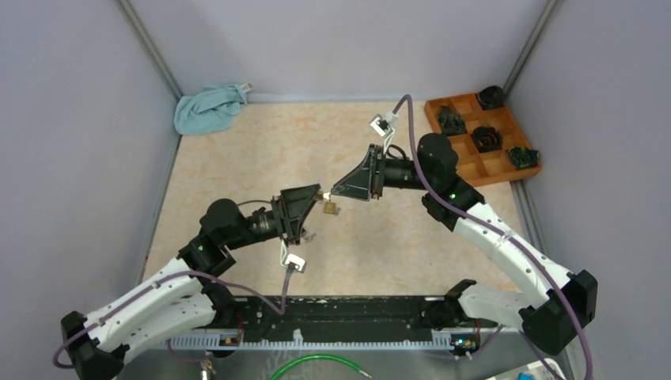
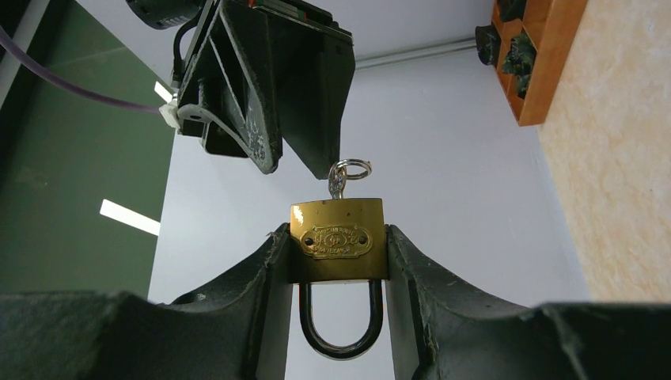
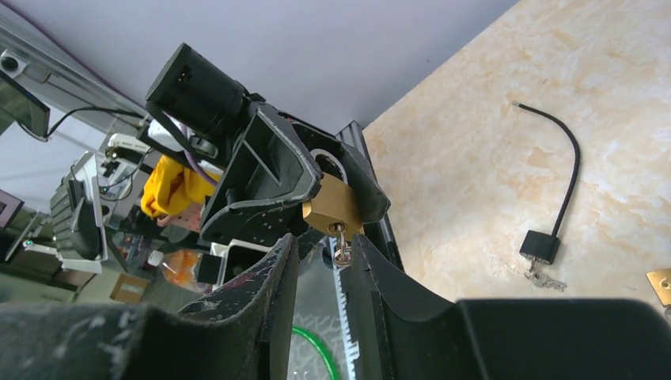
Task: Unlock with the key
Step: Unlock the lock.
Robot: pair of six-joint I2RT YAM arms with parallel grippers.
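Left claw (image 2: 336,252): closed on the padlock (image 2: 338,227), one finger pressed against each side of the brass body.
Padlock position: held clear of the table (image 1: 237,158), over its middle, between the two arms.
Shackle (image 2: 341,328): points back toward the left wrist, lying between the left fingers (image 2: 265,285); both legs run into the body.
Key (image 2: 337,184): seated in the keyway on the padlock's outer face, its ring (image 2: 354,169) at the free end.
Right claw (image 3: 323,247): narrowly parted with its fingertips near the key. In the right wrist view the key sits close to one finger (image 3: 372,273), with a visible gap to the other. Whether any pad touches the key, I cannot tell.
Cable lock (image 3: 543,244): black, lying on the table well apart from the arms, with small keys just beside it.
Cloth (image 1: 207,108): blue, crumpled in the far left corner.
Wooden tray (image 1: 468,168): far right corner, with dark objects in its compartments.
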